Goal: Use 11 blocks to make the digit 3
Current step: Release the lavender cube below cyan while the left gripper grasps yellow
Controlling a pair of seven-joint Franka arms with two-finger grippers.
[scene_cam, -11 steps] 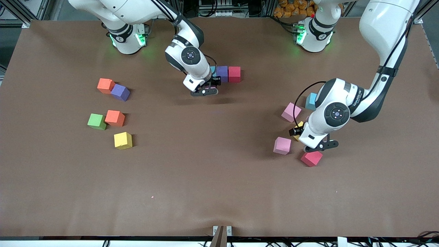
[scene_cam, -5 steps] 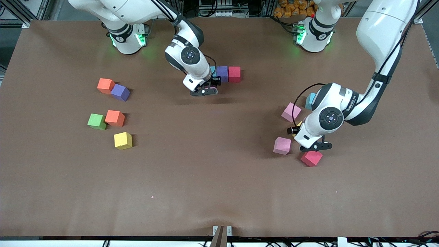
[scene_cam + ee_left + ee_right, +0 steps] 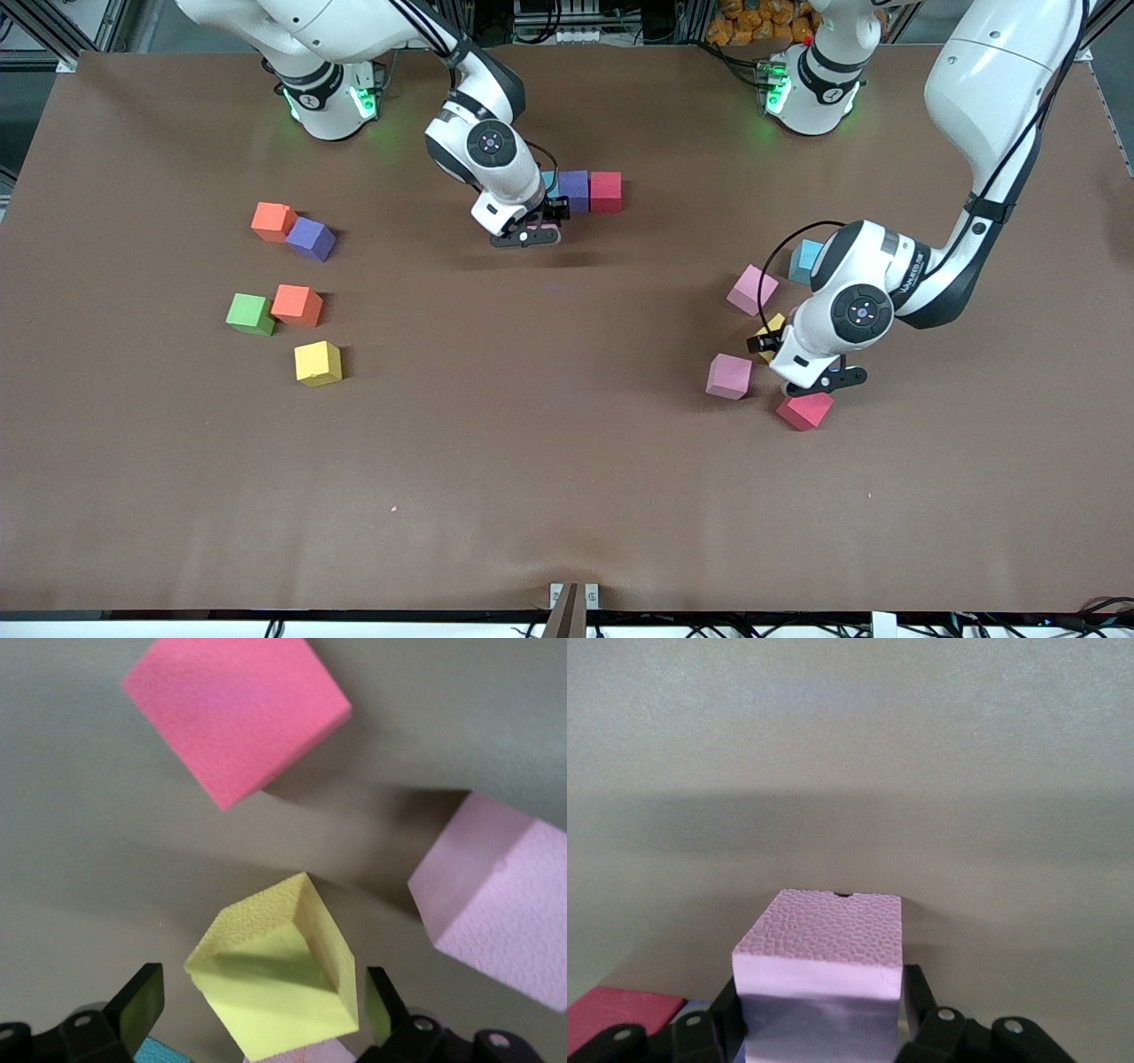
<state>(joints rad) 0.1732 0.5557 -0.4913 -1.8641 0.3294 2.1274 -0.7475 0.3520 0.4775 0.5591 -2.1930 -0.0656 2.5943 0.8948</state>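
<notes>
The right gripper point(image 3: 529, 237) is down at the brown table point(image 3: 567, 461), its fingers point(image 3: 917, 992) set either side of a pink block point(image 3: 819, 970), apparently just loosening; this block sits beside the row of purple block point(image 3: 574, 190) and red block point(image 3: 606, 191), nearer the front camera. The left gripper point(image 3: 819, 383), jaws spread wide, hangs over a yellow block point(image 3: 279, 979), with the two other pink blocks point(image 3: 729, 376), a second red block point(image 3: 804, 410) and a light blue block point(image 3: 804, 260) around it. Toward the right arm's end of the table lie an orange block point(image 3: 272, 221), a second purple cube point(image 3: 310, 238), a green cube point(image 3: 250, 314), another orange-red cube point(image 3: 297, 305) and a second yellow block point(image 3: 317, 362).
</notes>
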